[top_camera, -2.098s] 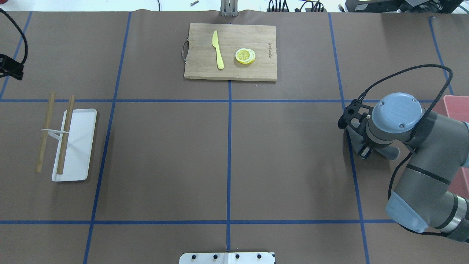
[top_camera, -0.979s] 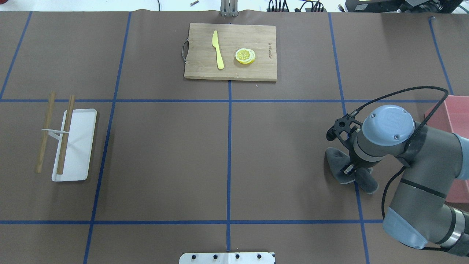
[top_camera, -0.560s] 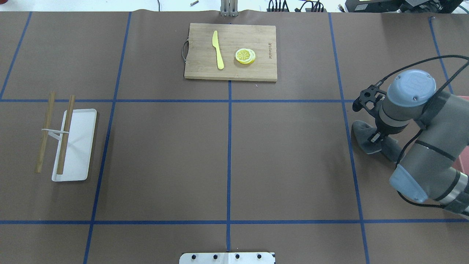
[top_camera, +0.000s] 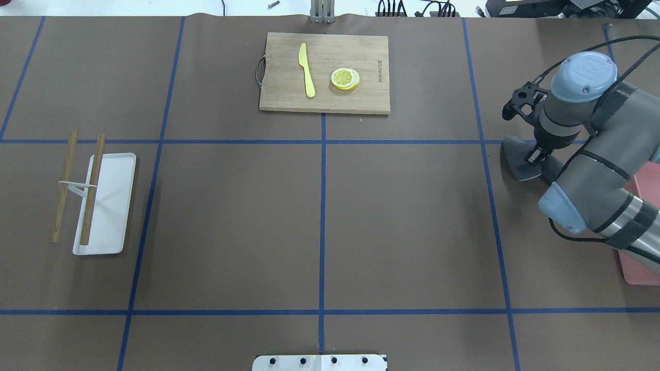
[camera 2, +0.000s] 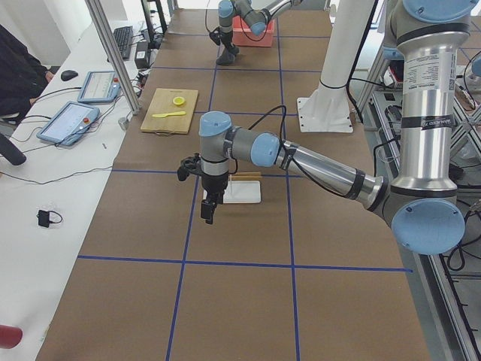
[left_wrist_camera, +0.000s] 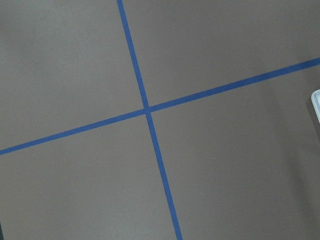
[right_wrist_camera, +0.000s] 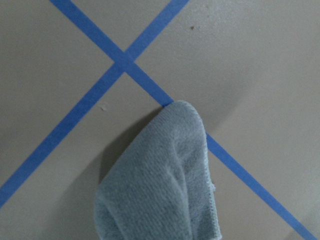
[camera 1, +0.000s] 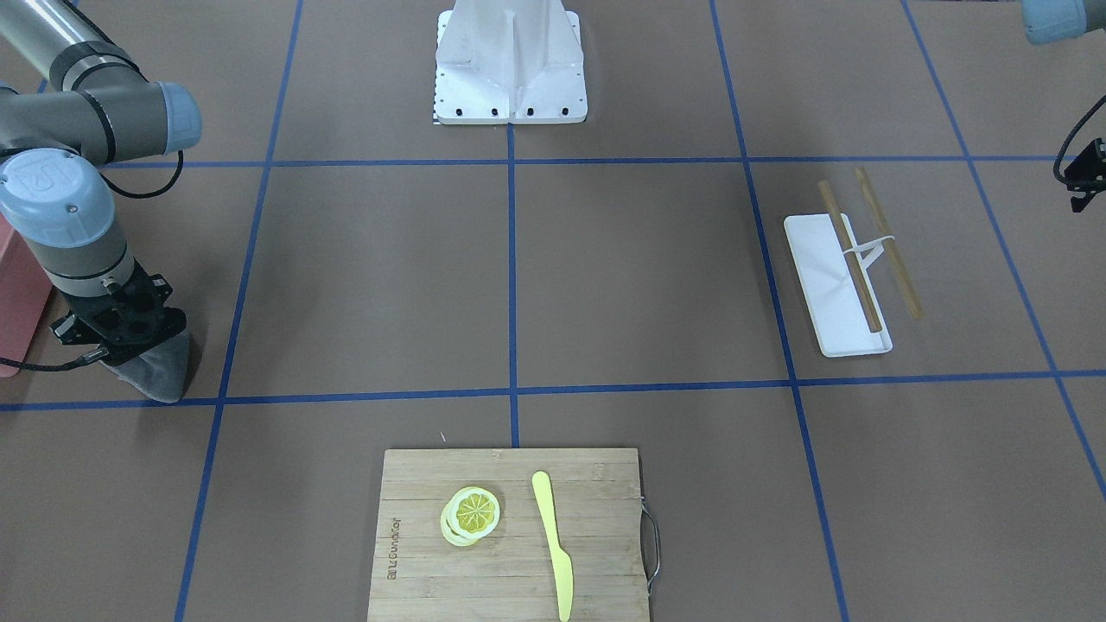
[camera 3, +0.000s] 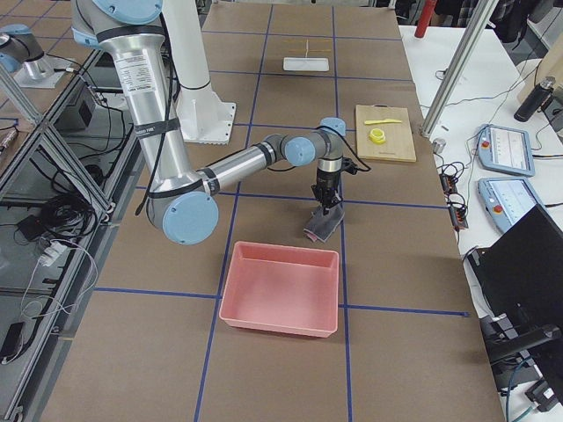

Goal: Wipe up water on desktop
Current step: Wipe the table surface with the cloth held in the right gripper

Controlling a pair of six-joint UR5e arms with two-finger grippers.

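The desktop (top_camera: 402, 221) is brown with blue tape lines; I see no water on it. My right gripper (top_camera: 536, 154) is shut on a grey cloth (top_camera: 520, 164) and presses it on the desktop at the right side, by a tape crossing. The cloth also shows in the right wrist view (right_wrist_camera: 165, 185), in the front view (camera 1: 160, 371) and in the right side view (camera 3: 322, 225). My left gripper (camera 2: 209, 214) hangs above the desktop near the white tray; it is open. The left wrist view shows bare desktop, tape and the edge of the white tray.
A pink bin (camera 3: 280, 288) stands right beside the cloth, toward the table's right end. A bamboo cutting board (top_camera: 324, 72) with a yellow knife and a lemon slice lies at the far middle. A white tray (top_camera: 105, 203) with two wooden sticks lies at the left.
My right gripper has dragged the cloth first toward the robot, then away and to the right. The left arm's black part has left the overhead view.
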